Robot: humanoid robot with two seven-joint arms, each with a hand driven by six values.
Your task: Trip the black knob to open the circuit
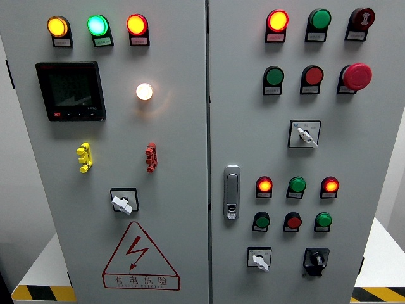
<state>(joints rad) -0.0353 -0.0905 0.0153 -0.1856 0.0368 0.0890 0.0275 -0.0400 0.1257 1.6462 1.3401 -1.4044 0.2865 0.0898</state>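
Grey electrical cabinet point(183, 126) filling nearly the whole frame, split by a vertical seam just right of centre into two door panels. Pale wall at the far left and right edges; white ledges with yellow-and-black hazard striping point(43, 292) at the lower corners.

On the left door: black digital meter point(70, 90) at upper left; below it, near the bottom, a red-outlined triangular warning label point(140, 256) with a lightning bolt. Along the top, three lit indicator lamps point(97, 25), amber, green and red-orange. Glowing white lamp point(144, 92) right of the meter. Yellow fitting point(84, 157) and red fitting point(150, 157) at mid-height, white rotary switch point(123, 202) under them.

On the right door: chrome door latch point(232, 192) by the seam. Red mushroom button point(357, 76) at upper right, among rows of red and green buttons and lamps. White selector switch point(305, 134) at mid-right, another white selector point(259, 259) near the bottom.

Black knob point(316, 259) at lower right of the frame, just right of that lower white selector, under the bottom row of buttons.

No robot hand or fingers anywhere in view, so finger state impossible to tell; nothing touching the knob.
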